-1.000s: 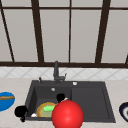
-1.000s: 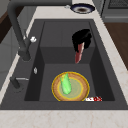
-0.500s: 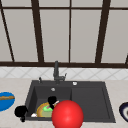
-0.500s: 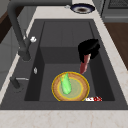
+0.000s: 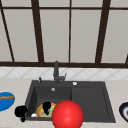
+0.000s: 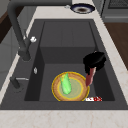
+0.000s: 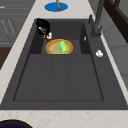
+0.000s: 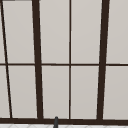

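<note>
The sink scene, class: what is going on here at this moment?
A black hand reaches down into the sink, its fingers at the rim of a yellow plate on the basin floor. A green vegetable lies on that plate. Another hand hangs at the sink's left edge. A blue plate sits on the counter.

A big red ball [image 5: 67, 114] is blocking the front right part of the sink basin [image 5: 62, 93] and part of the yellow plate [image 5: 41, 110]. The dark-rimmed dish [image 5: 124, 111] is running off the right edge. The right hand's [image 5: 47, 106] grip is staying unreadable.
</note>
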`<state>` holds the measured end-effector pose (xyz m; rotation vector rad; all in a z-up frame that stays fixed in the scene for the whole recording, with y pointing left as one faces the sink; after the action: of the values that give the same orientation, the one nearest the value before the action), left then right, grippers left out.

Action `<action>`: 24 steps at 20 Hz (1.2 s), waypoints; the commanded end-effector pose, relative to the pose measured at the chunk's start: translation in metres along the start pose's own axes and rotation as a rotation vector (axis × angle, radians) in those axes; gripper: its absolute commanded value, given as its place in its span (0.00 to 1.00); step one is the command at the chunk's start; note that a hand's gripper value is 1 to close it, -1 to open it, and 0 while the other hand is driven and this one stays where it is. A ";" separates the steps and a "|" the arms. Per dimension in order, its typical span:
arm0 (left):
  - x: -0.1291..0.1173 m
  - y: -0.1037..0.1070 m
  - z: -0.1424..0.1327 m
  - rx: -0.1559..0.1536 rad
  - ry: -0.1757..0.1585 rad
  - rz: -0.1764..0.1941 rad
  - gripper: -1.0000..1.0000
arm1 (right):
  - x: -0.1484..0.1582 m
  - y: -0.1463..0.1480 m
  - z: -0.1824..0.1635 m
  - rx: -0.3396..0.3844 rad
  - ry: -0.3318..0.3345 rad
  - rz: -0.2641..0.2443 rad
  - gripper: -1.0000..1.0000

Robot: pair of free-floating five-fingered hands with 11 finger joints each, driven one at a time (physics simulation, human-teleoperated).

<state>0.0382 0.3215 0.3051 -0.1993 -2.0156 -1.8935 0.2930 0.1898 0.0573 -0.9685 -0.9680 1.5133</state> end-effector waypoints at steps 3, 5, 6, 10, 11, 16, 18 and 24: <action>0.000 0.000 0.000 0.000 0.000 0.000 0.50 | -0.003 0.038 -0.015 -0.013 -0.039 0.005 1.00; 0.000 0.000 0.000 0.000 0.000 0.000 0.50 | -0.007 0.047 -0.023 -0.019 -0.066 0.004 1.00; 0.000 0.000 0.000 0.000 0.000 0.000 0.50 | -0.008 0.052 -0.027 -0.018 -0.079 0.003 1.00; 0.000 0.000 0.000 0.000 0.000 0.000 0.50 | -0.016 0.070 -0.050 -0.001 -0.097 -0.008 1.00; 0.000 0.000 0.000 0.000 0.000 0.000 0.50 | -0.018 0.067 -0.056 -0.003 -0.084 -0.014 1.00; 0.000 0.000 0.000 0.000 0.000 0.000 0.50 | -0.020 0.065 -0.078 0.012 -0.024 -0.045 1.00; 0.000 0.000 0.000 0.000 0.000 0.000 0.50 | -0.014 0.062 -0.085 0.019 0.007 -0.050 1.00; 0.000 0.000 0.000 0.000 0.000 0.000 0.50 | 0.002 0.073 -0.092 -0.015 0.025 -0.063 1.00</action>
<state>0.0382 0.3215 0.3051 -0.1993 -2.0156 -1.8935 0.3552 0.1802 -0.0329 -0.9676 -0.9704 1.5106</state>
